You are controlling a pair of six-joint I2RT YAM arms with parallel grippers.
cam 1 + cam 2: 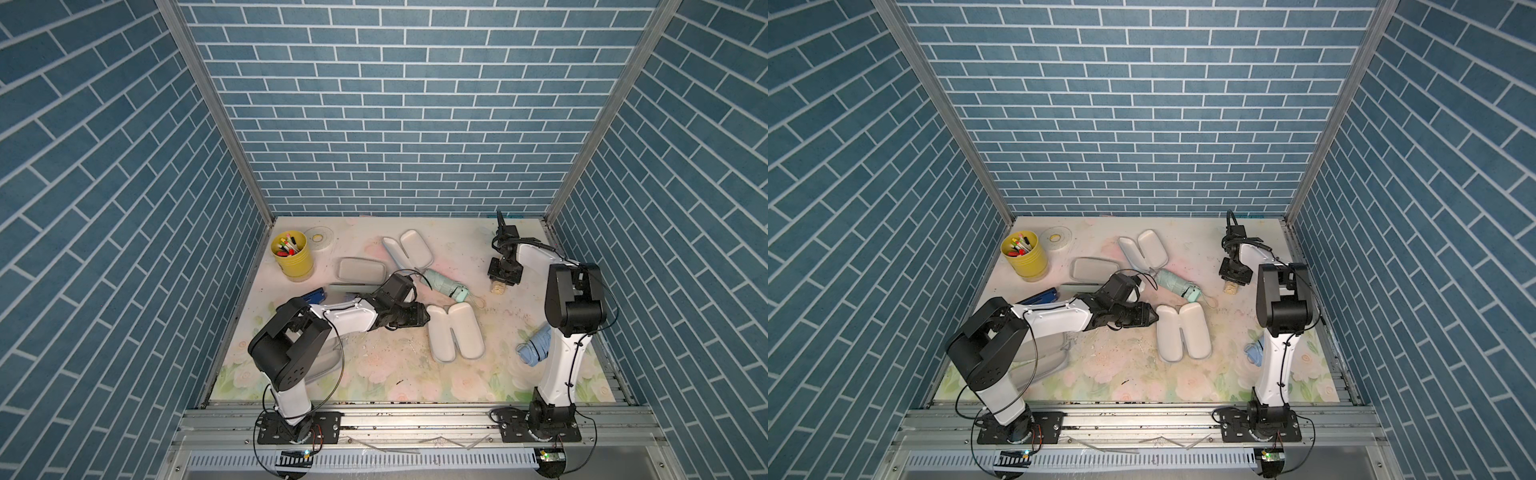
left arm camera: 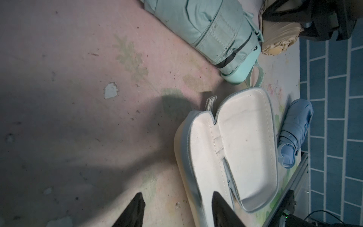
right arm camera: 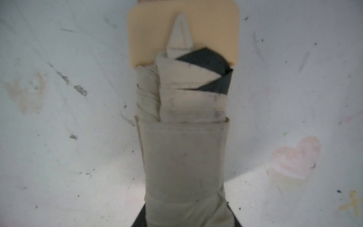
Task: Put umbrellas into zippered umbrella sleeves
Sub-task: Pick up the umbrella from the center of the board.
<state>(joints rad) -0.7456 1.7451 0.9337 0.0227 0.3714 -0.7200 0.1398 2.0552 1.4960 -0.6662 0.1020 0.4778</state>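
- Surface (image 1: 374,370): floral print. Clock directions are read from its middle in the top views, with the back wall at 12.
- Left arm (image 1: 345,318): it reaches from 7 toward the middle. The left tool (image 2: 178,209) has its jaws apart, astride one long rim of the front sleeve. One finger (image 2: 222,206) is over the lining. The other is on the outer side, clear of the wall.
- Right arm (image 1: 573,299): it bends from 5 back to 2. The right tool (image 1: 503,277) points down over the beige umbrella. I cannot tell whether its jaws press the umbrella.
- Front sleeve (image 1: 455,332): open, lining up, just off the middle at 4.
- Back sleeve (image 1: 409,249): open, at 12.
- Left sleeve (image 1: 360,270): open, at 10, with one half partly under the left arm.
- Mint umbrella (image 1: 446,284): it lies at 1, between the back and front sleeves.
- Blue umbrella (image 1: 536,345): at 4, partly behind the right arm.
- Beige umbrella (image 3: 184,157): at 2, under the right tool, outside any sleeve.
- Cup (image 1: 292,254): yellow, with pens in it, at 10.
- Tape (image 1: 320,239): just at 1 of the cup.
- Stapler (image 1: 313,296): dark blue, at 9, partly under the left arm.
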